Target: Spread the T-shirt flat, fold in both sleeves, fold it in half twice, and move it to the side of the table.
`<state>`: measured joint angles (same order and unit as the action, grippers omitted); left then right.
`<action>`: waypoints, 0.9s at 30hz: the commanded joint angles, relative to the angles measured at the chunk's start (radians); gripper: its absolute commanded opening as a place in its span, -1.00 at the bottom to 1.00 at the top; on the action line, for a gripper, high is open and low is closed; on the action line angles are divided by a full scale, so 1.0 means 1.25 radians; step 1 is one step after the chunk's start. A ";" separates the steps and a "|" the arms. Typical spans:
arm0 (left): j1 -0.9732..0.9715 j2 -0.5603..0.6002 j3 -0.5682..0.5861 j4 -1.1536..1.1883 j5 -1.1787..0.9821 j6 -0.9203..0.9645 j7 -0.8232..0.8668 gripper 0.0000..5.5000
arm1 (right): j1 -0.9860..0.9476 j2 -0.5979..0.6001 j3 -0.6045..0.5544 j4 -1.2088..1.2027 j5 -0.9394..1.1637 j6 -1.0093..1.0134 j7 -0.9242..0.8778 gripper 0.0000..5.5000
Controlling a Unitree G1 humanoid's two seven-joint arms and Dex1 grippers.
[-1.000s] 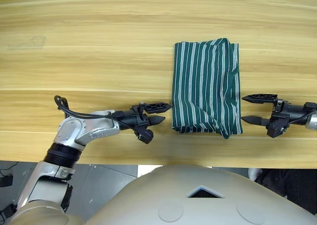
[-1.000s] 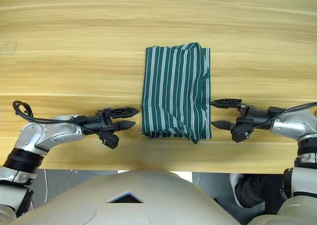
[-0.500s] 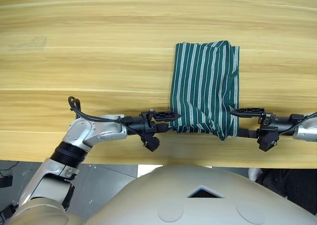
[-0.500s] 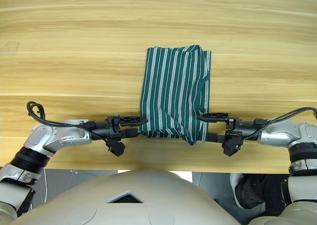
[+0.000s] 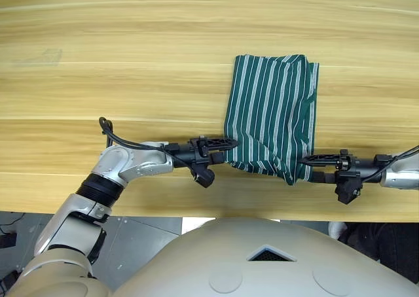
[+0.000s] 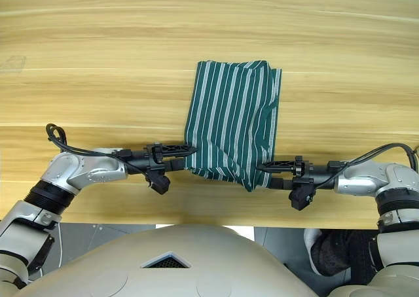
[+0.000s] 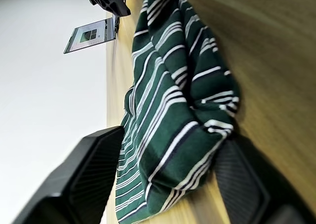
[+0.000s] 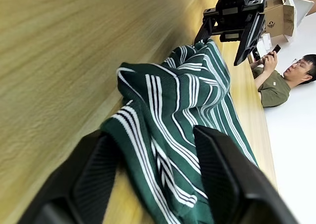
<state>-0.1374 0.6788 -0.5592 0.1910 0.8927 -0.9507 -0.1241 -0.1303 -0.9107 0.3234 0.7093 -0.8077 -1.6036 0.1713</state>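
Pale wooden tabletop fills the head view, where the folded green striped T-shirt lies right of centre near the front edge, with the left claw at its near left corner and the right claw at its near right corner. From the left wrist, the fingers press a bunched corner of cloth between them. From the right wrist, that claw's fingers likewise clamp the other corner.

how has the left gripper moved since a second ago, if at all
Yes. Against the table, the left gripper has slid to the robot's right, from clear of the T-shirt onto its near left corner.
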 commanded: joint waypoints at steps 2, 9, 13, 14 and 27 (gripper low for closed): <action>0.025 0.026 -0.032 0.017 0.060 0.024 -0.031 -0.23 | -0.002 0.008 0.009 0.003 -0.005 0.013 0.000 -0.38; 0.042 0.040 -0.042 -0.020 0.053 0.031 -0.044 -0.61 | 0.002 0.013 0.018 0.000 0.005 0.024 -0.002 -0.88; 0.043 0.042 -0.045 -0.026 0.051 0.037 -0.046 -0.78 | -0.001 0.018 0.029 0.001 0.010 0.029 -0.001 -1.00; 0.044 0.043 -0.045 -0.027 0.051 0.038 -0.047 -0.83 | -0.002 0.020 0.032 0.001 0.011 0.031 0.000 -1.00; 0.233 0.264 0.058 -0.208 -0.284 0.212 -0.330 -0.92 | -0.061 0.033 0.127 0.025 0.163 0.072 0.041 -1.00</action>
<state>0.0731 0.9389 -0.4960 -0.0440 0.5818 -0.7628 -0.4410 -0.1840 -0.8632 0.4620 0.7379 -0.6416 -1.5357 0.1977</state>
